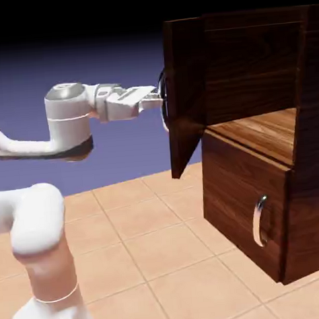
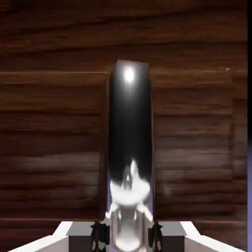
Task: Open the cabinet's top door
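Observation:
The cabinet (image 1: 305,178) is a dark wood-grain box at the exterior view's right. Its top door (image 1: 184,93) is swung well outward, showing a lighter wood shelf (image 1: 268,130) inside. My gripper (image 1: 159,98) is at the door's outer face, shut on the door's silver handle (image 1: 163,101). In the hand view the handle (image 2: 129,147) runs up between my fingertips (image 2: 100,234), with the door's wood (image 2: 49,138) filling the background. The lower panel (image 1: 240,203) is closed, with its small handle (image 1: 260,220).
A tan tiled floor (image 1: 148,244) lies under the cabinet and arm. My white arm (image 1: 39,225) rises at the lower left and reaches across to the door.

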You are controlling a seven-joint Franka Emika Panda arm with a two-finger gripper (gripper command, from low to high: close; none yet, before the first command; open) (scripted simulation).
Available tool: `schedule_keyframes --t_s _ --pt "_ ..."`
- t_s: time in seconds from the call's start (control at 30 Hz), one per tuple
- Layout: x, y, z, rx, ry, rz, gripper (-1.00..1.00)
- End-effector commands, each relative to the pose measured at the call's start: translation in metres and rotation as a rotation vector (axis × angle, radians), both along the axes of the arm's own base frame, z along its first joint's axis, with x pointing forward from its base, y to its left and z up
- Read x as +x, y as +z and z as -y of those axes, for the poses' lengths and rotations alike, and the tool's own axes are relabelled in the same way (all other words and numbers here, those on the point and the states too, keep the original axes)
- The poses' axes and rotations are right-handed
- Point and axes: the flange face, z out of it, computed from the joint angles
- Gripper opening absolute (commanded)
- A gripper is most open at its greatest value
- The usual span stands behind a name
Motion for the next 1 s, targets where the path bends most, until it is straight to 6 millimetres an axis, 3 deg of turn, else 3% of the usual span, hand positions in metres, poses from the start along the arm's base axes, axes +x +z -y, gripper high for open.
schedule_keyframes --t_s 0.0,0.23,0.5,0.97 --pt "-0.003 0.000 -0.007 0.001 -0.021 0.000 -1.00" --pt "-0.023 0.000 -0.062 0.001 -0.177 0.000 -1.00" --pt "-0.035 0.000 -0.141 0.001 -0.389 0.000 -1.00" --pt "-0.022 0.000 -0.262 0.001 -0.714 0.001 -1.00"
